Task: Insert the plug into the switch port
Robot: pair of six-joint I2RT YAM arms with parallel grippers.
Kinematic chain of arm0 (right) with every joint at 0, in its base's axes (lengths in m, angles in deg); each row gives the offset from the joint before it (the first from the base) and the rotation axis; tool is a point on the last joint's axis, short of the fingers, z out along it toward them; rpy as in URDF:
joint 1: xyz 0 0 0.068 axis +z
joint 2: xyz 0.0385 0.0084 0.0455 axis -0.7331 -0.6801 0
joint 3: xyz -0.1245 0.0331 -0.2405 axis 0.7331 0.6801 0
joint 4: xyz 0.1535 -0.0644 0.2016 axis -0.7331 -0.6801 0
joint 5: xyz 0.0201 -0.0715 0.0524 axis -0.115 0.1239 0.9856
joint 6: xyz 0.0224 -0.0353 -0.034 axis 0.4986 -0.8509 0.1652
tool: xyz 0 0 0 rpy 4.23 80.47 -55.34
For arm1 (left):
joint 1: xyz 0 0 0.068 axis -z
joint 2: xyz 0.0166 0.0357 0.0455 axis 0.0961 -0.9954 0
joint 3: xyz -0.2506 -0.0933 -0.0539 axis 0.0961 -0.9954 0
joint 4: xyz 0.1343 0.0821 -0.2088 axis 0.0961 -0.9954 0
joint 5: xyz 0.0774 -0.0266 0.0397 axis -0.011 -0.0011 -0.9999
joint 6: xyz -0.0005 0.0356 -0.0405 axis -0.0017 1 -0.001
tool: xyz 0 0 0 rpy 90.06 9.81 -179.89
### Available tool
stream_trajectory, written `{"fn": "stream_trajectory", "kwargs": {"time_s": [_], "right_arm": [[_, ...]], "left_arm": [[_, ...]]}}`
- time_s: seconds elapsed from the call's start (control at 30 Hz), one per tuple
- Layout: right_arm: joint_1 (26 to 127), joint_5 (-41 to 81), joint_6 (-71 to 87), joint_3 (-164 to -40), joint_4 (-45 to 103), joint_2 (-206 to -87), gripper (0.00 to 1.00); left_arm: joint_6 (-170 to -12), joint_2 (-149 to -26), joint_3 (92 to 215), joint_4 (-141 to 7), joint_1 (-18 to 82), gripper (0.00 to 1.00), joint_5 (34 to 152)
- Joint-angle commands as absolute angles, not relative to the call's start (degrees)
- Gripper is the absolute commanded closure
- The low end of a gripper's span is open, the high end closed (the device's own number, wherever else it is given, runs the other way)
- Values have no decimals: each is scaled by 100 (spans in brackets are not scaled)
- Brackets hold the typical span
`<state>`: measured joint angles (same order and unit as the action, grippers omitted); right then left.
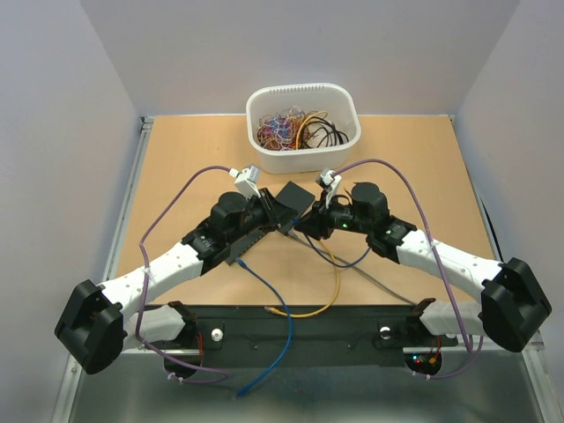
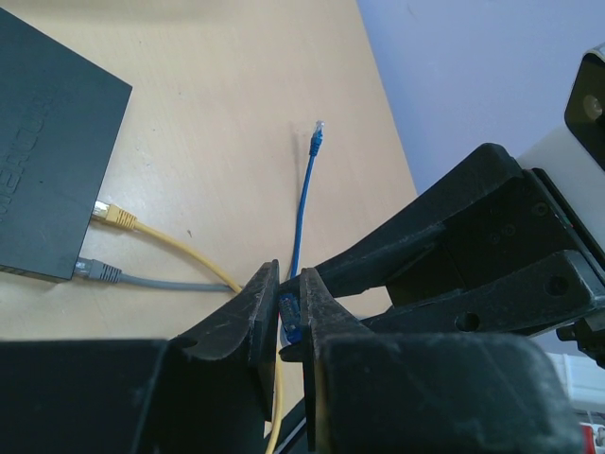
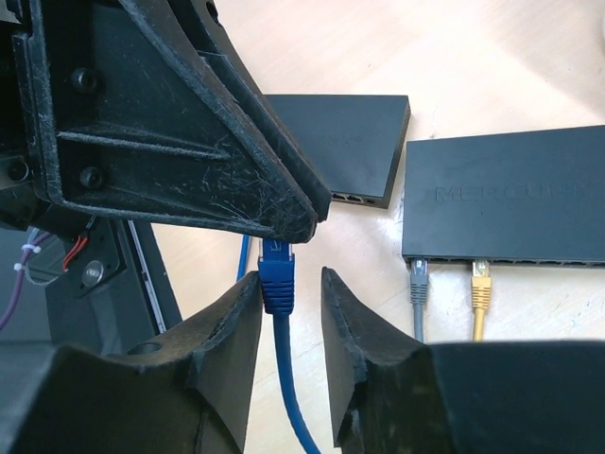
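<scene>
The blue plug (image 3: 277, 282) hangs on its blue cable (image 1: 267, 295) between both grippers, above the table. My left gripper (image 2: 289, 276) is shut on the plug (image 2: 290, 318) and pinches its clear tip. My right gripper (image 3: 288, 279) is open around the plug's boot: its left finger (image 3: 236, 312) touches the boot, and its right finger (image 3: 345, 312) stands a little apart. The black switch (image 3: 510, 194) lies just behind the grippers, with a grey plug (image 3: 418, 282) and a yellow plug (image 3: 480, 284) in its front ports. In the top view both grippers meet near the switch (image 1: 297, 197).
A second black switch (image 3: 350, 147) lies to the left and in front of the first. A white basket (image 1: 303, 95) of loose cables stands at the back. Yellow (image 1: 328, 295) and grey (image 1: 388, 289) cables trail over the table toward the arm bases. The blue cable's free end (image 2: 317, 134) rests on the wood.
</scene>
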<state>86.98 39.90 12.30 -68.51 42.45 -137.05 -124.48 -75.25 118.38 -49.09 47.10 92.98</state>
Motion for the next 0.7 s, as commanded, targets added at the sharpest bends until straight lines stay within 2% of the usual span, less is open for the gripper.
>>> {"fn": "stream_trajectory", "kwargs": {"time_s": [0.0,0.37,0.53,0.67], "right_arm": [[8723,4034,1272,-6949,4451,-13656,63],[8723,4201,1351,-6932,4538,-13692,67],[8723,4315,1448,-6914,4617,-13648,78],[8723,4359,1562,-6844,4802,-13612,79]], "left_arm": [[-12447,-7411,11885,-4684,4744,100,9275],[-12447,-7393,11876,-4666,4744,100,9293],[-12447,-7375,11850,-4666,4744,100,9267],[-12447,-7402,11833,-4649,4744,100,9267]]}}
